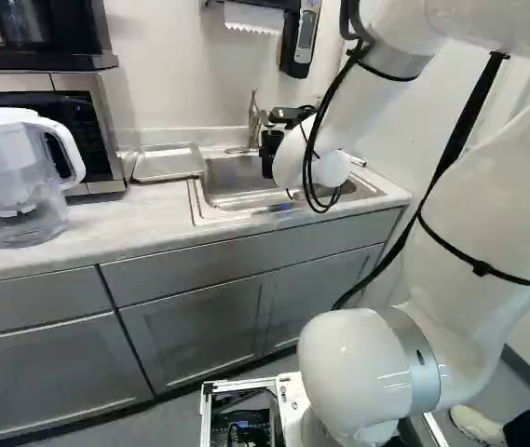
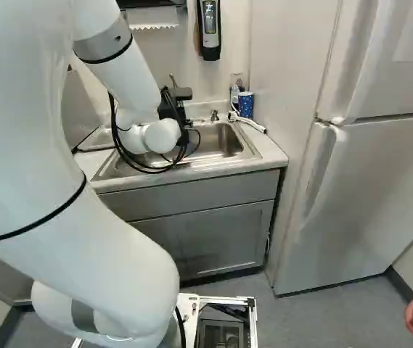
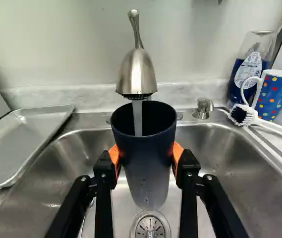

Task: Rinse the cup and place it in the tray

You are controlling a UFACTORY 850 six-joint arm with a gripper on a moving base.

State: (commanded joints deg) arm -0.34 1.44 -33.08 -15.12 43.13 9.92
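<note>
Wrist view, gripper [image 3: 145, 154]: holding cup [image 3: 144, 168].
Water [image 3: 138, 117]: entering mouth; we should swirl gently, clearing faucet [image 3: 137, 74].
Interior: dark, water probably pooling.

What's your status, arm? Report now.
Gripper shut on cup. Water running from faucet into cup. Tray beside sink. Faucet overhangs cup, obstructing straight lift.

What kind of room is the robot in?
It looks like a small kitchen, maybe in an office. You can see a sink with water running from the tap, a big fridge, and a microwave on the counter.
</note>
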